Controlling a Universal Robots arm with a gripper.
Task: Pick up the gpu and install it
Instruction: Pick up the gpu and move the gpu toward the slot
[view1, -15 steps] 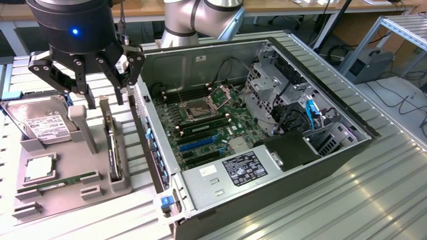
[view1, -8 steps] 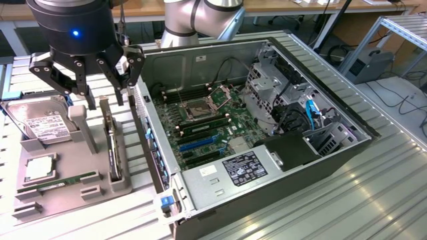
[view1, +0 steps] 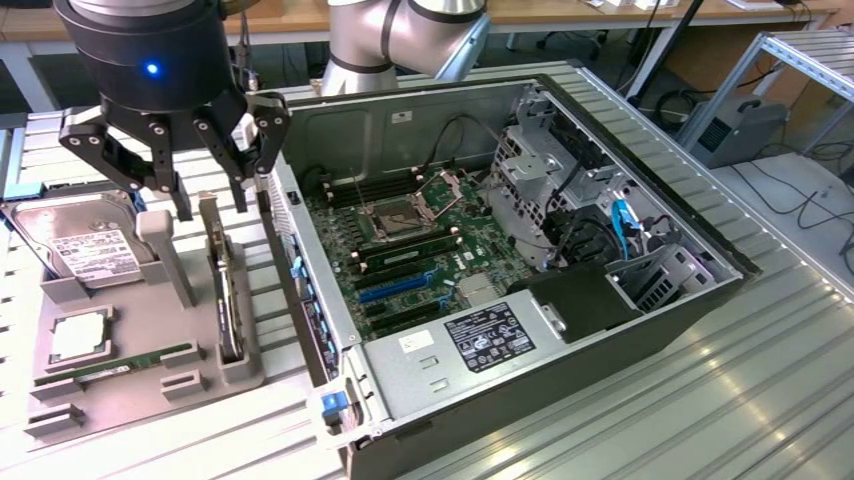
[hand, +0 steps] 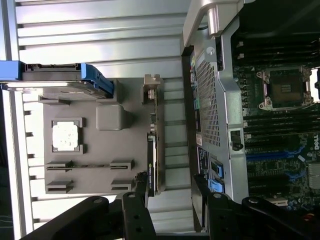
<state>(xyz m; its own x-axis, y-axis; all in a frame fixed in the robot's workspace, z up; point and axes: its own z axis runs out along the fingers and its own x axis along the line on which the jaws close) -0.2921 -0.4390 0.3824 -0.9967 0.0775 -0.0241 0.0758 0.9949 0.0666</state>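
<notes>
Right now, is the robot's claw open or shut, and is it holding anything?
Gripper: open, holding nothing, poised just above the gpu.

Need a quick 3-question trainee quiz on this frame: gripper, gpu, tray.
1. True or false: the gripper is shut on the gpu.
2. In the tray beside the case, the gpu: A) lies flat, B) stands on edge, C) hangs from the fingers.
3. Fill in: in the exterior view, the tray sits to the case's ___.

Key: 1 false, the gripper is open above the gpu; 2 B; 3 left.
</notes>
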